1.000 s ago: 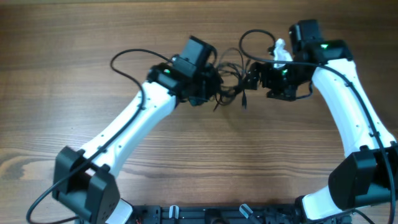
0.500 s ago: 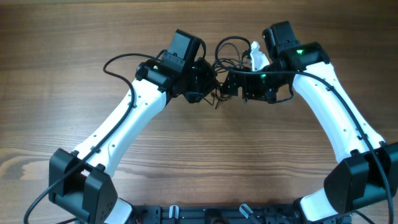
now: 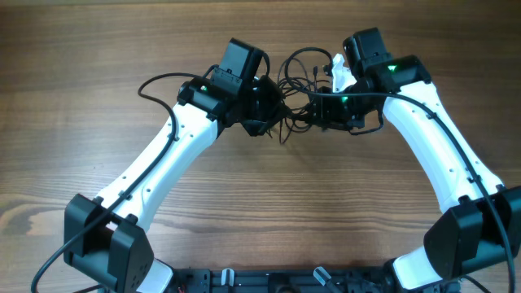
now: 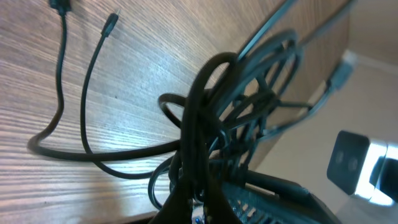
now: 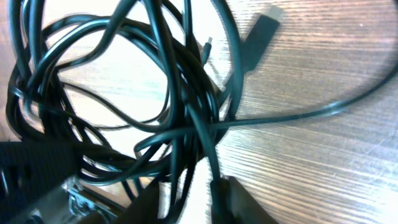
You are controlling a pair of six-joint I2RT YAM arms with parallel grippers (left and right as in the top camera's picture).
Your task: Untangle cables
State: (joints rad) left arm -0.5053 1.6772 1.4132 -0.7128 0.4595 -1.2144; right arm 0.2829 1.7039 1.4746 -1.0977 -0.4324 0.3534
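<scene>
Left tool (image 3: 273,112) clamps cables (image 5: 186,115); right tool (image 3: 304,114) narrow, pinching same tangle

Thin black cables (image 3: 293,93), several cords bunched in one tangled knot toward the table's 12 o'clock side. One open loop arcs out of the knot toward 12 o'clock; short ends trail toward 6 o'clock. Left wrist view: two loose strands (image 4: 60,74) hang wavy above the table at 10 o'clock with small plugs. Right wrist view: dense crossing loops, plug end (image 5: 256,32) at 1 o'clock.
</scene>
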